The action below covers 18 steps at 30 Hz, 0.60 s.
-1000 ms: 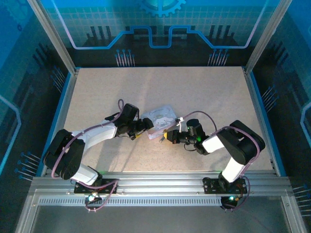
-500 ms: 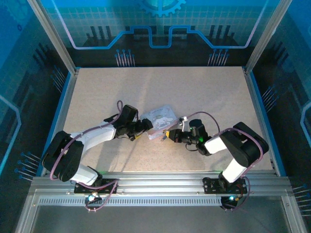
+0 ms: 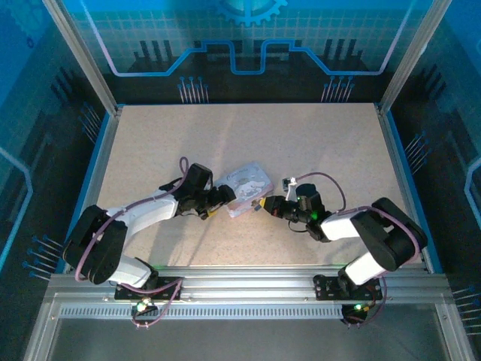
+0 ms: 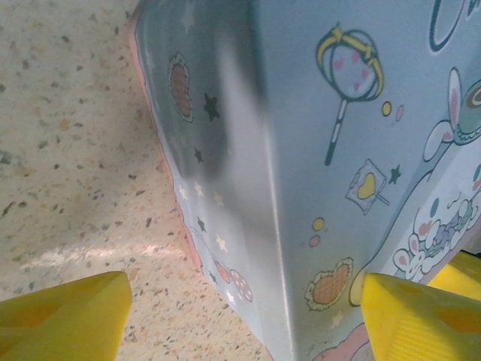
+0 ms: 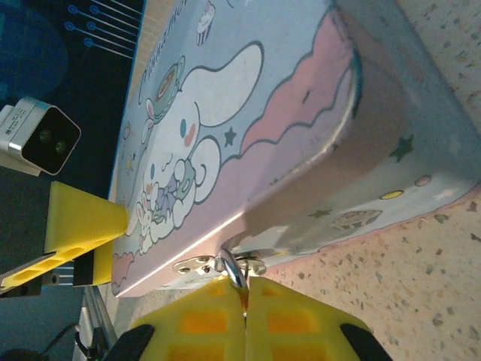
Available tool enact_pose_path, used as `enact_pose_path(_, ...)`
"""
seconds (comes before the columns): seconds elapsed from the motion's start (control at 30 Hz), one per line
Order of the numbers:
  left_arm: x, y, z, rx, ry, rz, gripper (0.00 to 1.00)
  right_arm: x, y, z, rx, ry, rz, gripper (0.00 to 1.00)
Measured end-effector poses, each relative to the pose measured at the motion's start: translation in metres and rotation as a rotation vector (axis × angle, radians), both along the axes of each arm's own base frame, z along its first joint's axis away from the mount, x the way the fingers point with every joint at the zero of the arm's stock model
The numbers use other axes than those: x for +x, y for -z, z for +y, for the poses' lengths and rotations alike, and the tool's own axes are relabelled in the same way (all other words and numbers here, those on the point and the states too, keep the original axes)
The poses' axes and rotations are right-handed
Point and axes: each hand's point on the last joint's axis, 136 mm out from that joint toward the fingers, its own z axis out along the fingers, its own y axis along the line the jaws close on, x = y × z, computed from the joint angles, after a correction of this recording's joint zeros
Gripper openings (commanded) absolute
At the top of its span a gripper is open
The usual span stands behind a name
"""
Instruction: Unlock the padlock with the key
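**Both grippers at the tin box, padlock at my right fingertips**

*Top external.* My left gripper point(image 3: 219, 197) and right gripper point(image 3: 261, 205) meet the tin box point(image 3: 244, 183) from opposite sides on the table point(image 3: 316, 143).

*Left wrist.* My left jaws stand open with the box's corner between them. One finger point(image 4: 64, 316) is apart from the wall, the other just beside it.

*Right wrist.* My right jaws are closed, pads flush. The padlock point(image 5: 231, 268) hangs from the hasp point(image 5: 203, 264) directly ahead of the tips, its shackle running into the seam. Whether the pads pinch it or the key I cannot tell, and I cannot make out the key itself.

*Risk.* With the left jaws unclamped, a twist or pull from the right could drag the box. It could also let the small metal piece slip from the pads.
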Motion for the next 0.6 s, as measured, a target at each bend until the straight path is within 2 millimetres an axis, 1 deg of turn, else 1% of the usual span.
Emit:
enact_pose_path(0.13,-0.005,-0.003,0.003,0.007,0.001,0.008,0.81,-0.006,-0.008,-0.005,-0.035,-0.008,-0.018,0.08)
enact_pose_path(0.3,-0.007,-0.012,0.006,0.016,0.012,-0.018,0.81,-0.017,-0.021,-0.014,-0.089,-0.033,-0.050,0.08)
enact_pose_path(0.5,-0.004,-0.031,0.011,0.022,0.021,-0.088,0.83,-0.037,-0.035,-0.027,-0.159,-0.068,-0.057,0.09)
enact_pose_path(0.6,0.000,-0.044,0.015,0.024,0.022,-0.144,0.85,-0.047,-0.044,-0.034,-0.201,-0.083,-0.057,0.09)
